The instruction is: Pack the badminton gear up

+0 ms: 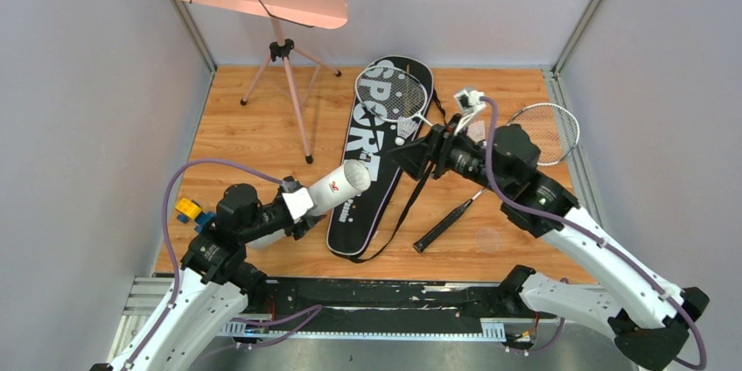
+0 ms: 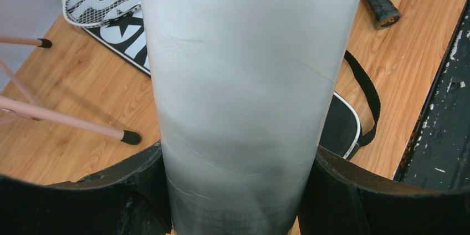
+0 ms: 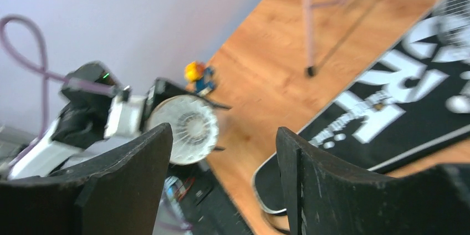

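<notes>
Wood floor (image 1: 262, 135); L fingers (image 2: 111, 196) hold tube (image 1: 339, 185), mouth twd R fingers (image 3: 327, 190).

The black bag (image 1: 378, 139) carries SPORT in big white capitals along its length, the first letters partly under a racket (image 1: 391, 94) head. A line of smaller white print near the bag's lower end is too small to read. The white tube (image 1: 337, 187) bears a small red logo with no legible letters.
</notes>
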Controlling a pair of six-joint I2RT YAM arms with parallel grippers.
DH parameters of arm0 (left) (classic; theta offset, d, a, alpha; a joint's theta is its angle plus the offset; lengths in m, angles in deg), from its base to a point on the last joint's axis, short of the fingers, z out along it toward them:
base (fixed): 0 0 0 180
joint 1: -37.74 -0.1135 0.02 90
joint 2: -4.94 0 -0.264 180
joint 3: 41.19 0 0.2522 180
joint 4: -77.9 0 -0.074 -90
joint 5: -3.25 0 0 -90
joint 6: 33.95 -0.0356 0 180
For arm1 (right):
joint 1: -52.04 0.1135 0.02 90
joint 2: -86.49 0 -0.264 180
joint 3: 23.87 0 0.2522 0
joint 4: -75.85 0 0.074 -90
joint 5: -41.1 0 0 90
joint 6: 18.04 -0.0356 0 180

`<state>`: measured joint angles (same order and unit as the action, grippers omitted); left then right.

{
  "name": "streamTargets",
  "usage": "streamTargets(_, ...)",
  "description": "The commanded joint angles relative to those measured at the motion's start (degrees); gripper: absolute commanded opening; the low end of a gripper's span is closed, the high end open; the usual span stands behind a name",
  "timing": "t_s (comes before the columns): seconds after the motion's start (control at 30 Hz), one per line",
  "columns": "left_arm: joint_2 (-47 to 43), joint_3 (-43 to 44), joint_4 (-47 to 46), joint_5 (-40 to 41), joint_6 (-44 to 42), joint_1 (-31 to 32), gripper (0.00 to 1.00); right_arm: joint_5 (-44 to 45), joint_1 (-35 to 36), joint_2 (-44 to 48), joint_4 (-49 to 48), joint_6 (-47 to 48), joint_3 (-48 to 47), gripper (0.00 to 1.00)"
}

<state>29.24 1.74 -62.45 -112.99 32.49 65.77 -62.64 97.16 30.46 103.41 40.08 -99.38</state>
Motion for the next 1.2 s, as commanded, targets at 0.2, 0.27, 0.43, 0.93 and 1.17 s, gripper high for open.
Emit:
streamTargets(0.2,-1.0,1.2,-3.5,-0.3,-0.8,0.2,0.63,33.3,-11.6,-2.2,3.6,11.9,6.1,0.69)
streamTargets(0.27,-1.0,1.2,-3.6,-0.3,-0.8,0.2,0.63,34.0,-15.3,-6.1,4.2,12.5,5.5,0.69)
streamTargets(0.43,-1.0,1.2,-3.7,-0.4,-0.8,0.2,0.63,24.2,-22.8,-18.9,6.2,9.3,-1.3,0.66)
streamTargets(0.93,-1.2,1.0,-4.1,-1.0,-0.6,0.2,0.63,-18.0,-29.6,-56.8,2.6,24.8,-27.9,0.46)
streamTargets(1.17,-1.3,1.0,-4.0,-0.8,-0.5,0.2,0.63,-28.4,-31.3,-64.3,6.0,26.6,-34.4,0.46)
